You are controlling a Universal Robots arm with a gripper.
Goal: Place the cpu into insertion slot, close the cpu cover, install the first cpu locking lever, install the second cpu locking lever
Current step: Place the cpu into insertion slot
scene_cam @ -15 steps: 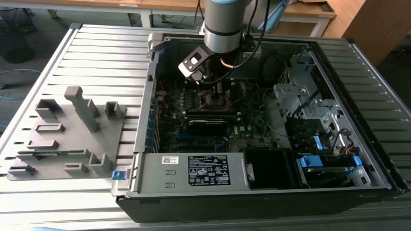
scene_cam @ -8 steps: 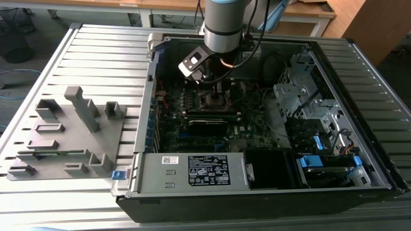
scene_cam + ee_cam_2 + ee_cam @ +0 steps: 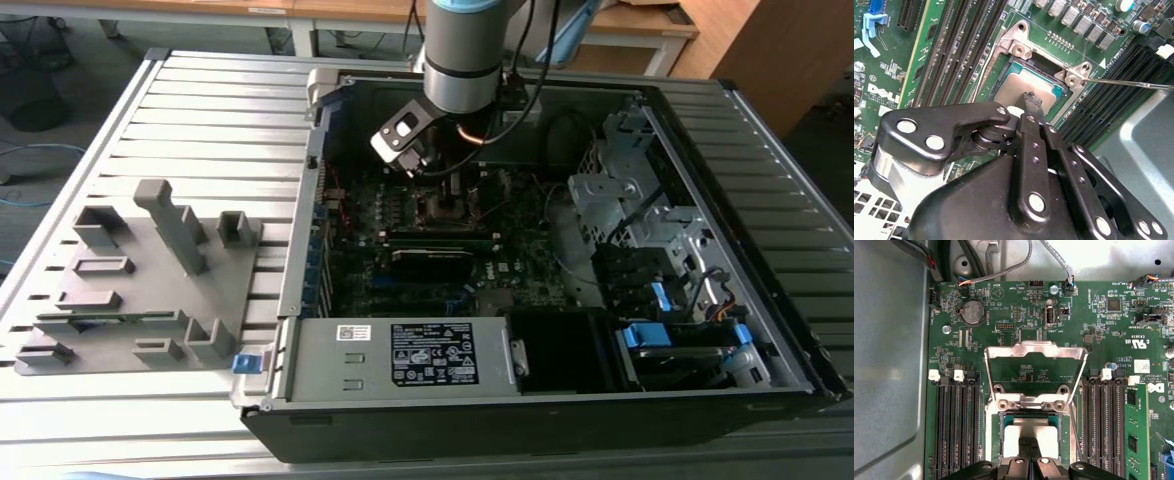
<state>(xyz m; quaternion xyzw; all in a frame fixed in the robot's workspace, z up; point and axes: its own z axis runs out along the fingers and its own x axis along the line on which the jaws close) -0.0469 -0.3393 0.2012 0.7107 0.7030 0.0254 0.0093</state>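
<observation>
Being poised over the cpu (image 3: 1013,436), the gripper (image 3: 1032,100), 2 jaws being pressed together on nothing, cpu being seated flat in the insertion slot (image 3: 996,437) beneath it, cpu cover (image 3: 1035,349) being stood open just beyond.

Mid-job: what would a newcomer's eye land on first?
The open computer case sits mid exterior view, with the arm reaching into it. In the second wrist view the shut pincer points at the cpu in the insertion slot. In the first wrist view the cpu cover stands raised at the slot's edge.
</observation>
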